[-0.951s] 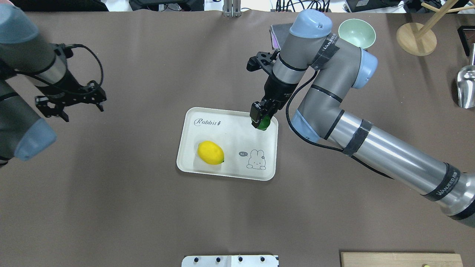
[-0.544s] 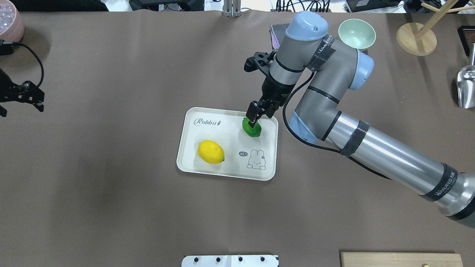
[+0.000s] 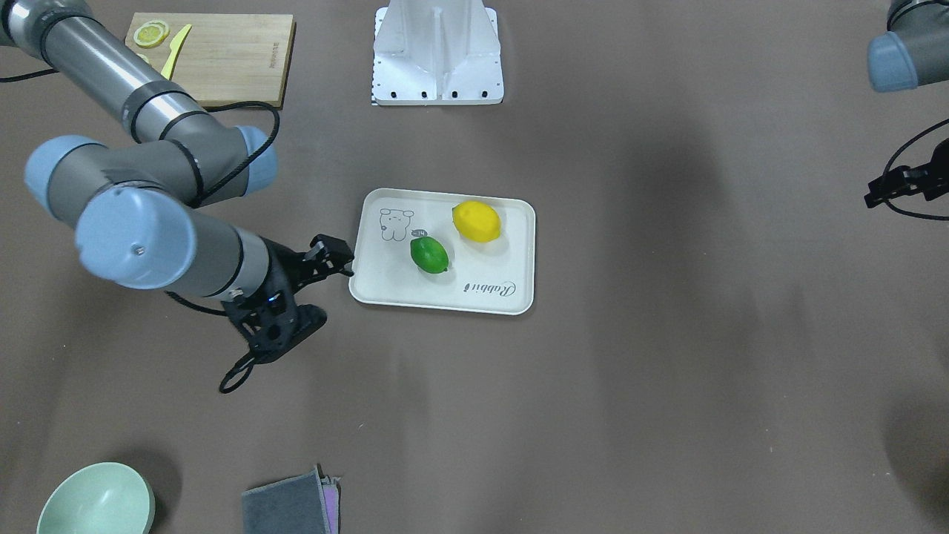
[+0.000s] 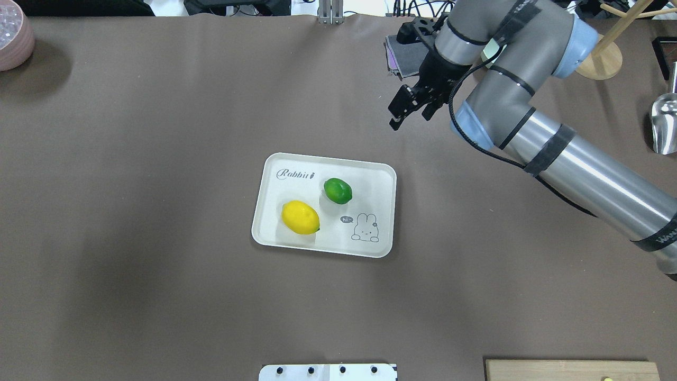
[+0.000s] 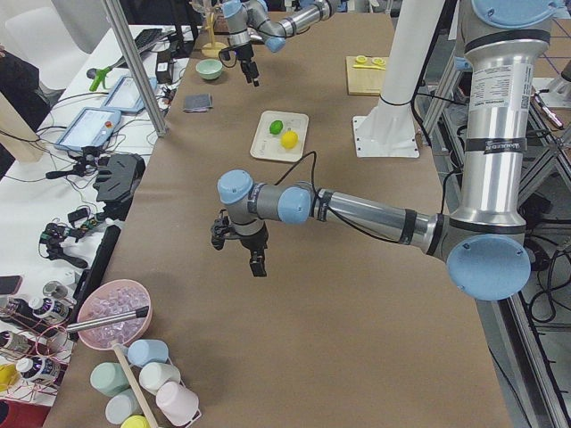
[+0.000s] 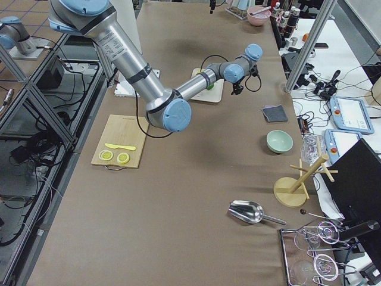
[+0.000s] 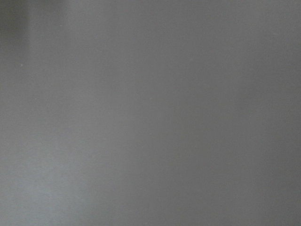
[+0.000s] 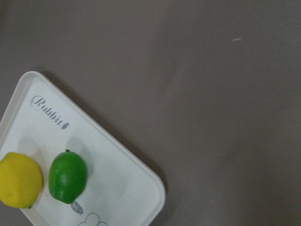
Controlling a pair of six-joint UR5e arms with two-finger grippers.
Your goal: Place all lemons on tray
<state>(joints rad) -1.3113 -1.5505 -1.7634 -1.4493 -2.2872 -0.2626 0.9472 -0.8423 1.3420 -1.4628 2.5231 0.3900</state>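
Note:
The cream tray point(image 4: 373, 177) lies mid-table. The yellow lemon point(image 4: 300, 217) and the green lemon point(image 4: 337, 190) both rest on it, close together but apart. They also show in the right wrist view: green lemon point(image 8: 68, 176), yellow lemon point(image 8: 19, 181), tray point(image 8: 136, 186). My right gripper point(image 4: 408, 117) is open and empty, raised beyond the tray's far right corner; it also shows in the front-facing view point(image 3: 337, 259). My left gripper point(image 5: 256, 261) hovers over bare table far to the left. It shows in the front-facing and side views, and it is open.
A wooden cutting board point(image 3: 230, 63) with lemon slices and a yellow knife is near the robot's right. A green bowl point(image 3: 96, 500), grey cloth point(image 3: 289, 508), wooden stand point(image 4: 592, 53), metal scoop point(image 4: 664, 124) and pink bowl point(image 4: 13, 32) ring the far edge.
My right gripper let go of the green lemon on the tray and pulled up and away to the far right. The green lemon settled leftwards. My left arm left the overhead view.

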